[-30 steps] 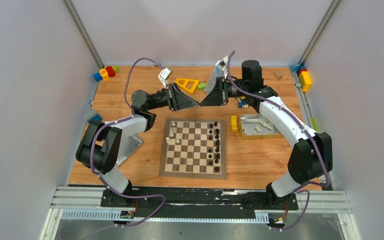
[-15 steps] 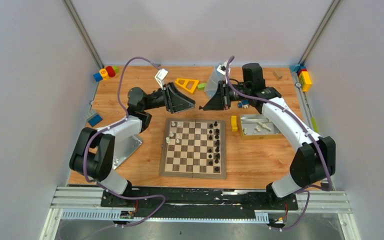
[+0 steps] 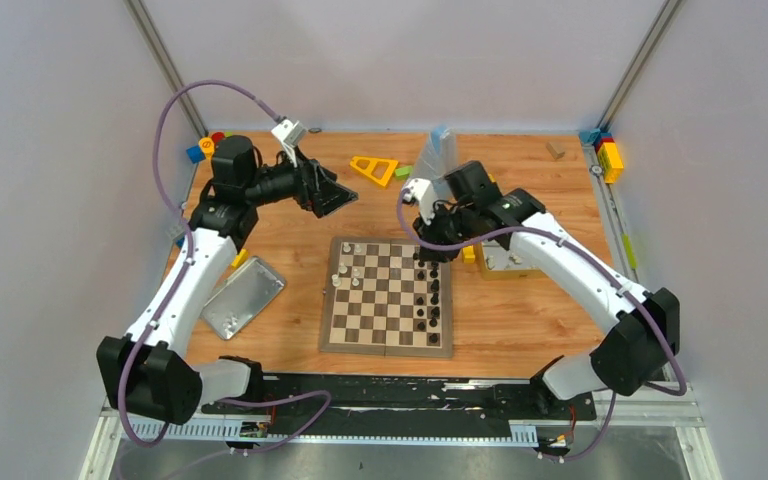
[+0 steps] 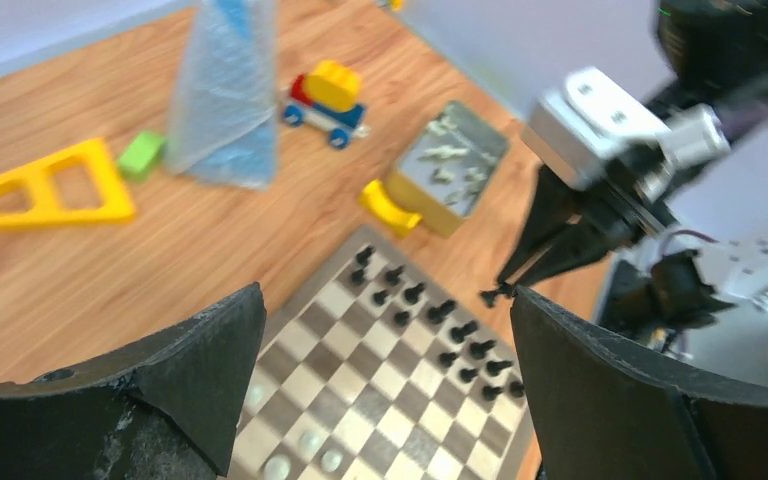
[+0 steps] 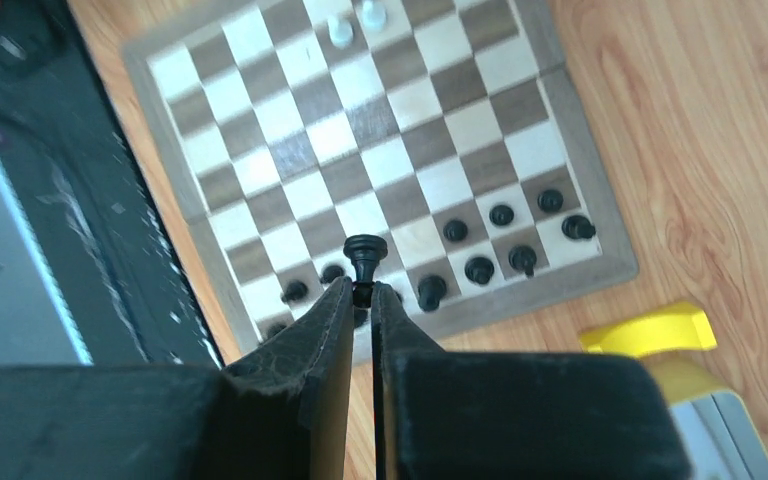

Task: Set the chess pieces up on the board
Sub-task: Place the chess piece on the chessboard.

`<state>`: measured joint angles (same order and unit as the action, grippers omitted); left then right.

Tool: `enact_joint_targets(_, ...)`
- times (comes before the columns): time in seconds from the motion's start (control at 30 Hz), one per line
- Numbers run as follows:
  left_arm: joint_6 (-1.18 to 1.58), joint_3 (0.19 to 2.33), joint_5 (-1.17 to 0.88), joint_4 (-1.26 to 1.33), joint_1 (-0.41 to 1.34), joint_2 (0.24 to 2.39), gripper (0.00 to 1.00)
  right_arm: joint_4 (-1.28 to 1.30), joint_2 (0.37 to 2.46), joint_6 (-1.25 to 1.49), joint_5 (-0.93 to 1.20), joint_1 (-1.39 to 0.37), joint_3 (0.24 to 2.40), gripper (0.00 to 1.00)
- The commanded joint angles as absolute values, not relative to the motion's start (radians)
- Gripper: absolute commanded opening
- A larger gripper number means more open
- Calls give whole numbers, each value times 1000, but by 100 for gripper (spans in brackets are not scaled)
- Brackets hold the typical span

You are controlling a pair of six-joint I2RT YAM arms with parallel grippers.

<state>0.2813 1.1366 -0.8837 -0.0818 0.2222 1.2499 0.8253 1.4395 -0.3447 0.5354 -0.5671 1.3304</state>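
Note:
The board (image 3: 385,322) lies flat at the table's middle. Several black chess pieces (image 3: 427,290) stand along its right side, and a few white ones (image 3: 345,268) at its far left corner. My right gripper (image 5: 362,291) is shut on a black piece (image 5: 364,254) and hangs over the board's black side, above the far right corner (image 3: 422,240). The left wrist view also shows this piece (image 4: 493,296) pinched at the tips of those fingers. My left gripper (image 4: 385,295) is open and empty, raised behind the board's far left (image 3: 343,196).
A yellow-sided tin box (image 3: 505,262) holding cream pieces sits right of the board, partly under my right arm. A silver lid (image 3: 243,297) lies to the left. A clear plastic bag (image 3: 438,158), a yellow triangle (image 3: 373,168) and coloured blocks (image 3: 210,147) stand at the back.
My left gripper has opened and drawn back to the left. My right arm has swung down from beside the bag to above the board's black side, still shut.

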Motion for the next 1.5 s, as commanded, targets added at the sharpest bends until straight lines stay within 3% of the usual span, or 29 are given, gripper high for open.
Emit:
enact_joint_targets(0.0,104,1188,-726,-373,152,1183,100,962,1497,-460,209,-673,1396,0)
enact_joint_targets(0.27,103,1214,-633,-462,48,1121,100,1062,1695,-512,-80,-829,1466,1)
enact_joint_targets(0.47,88,1217,-622,-516,7,1102,100,1096,1808,-554,-180,-894,1524,0)
enact_joint_targets(0.83,116,1192,-718,-497,-70,1089,100,1145,1934,-569,-216,-929,1597,0)
enact_joint_targets(1.47,148,1174,-774,-464,-102,1088,100,1158,1970,-571,-191,-940,1587,0)
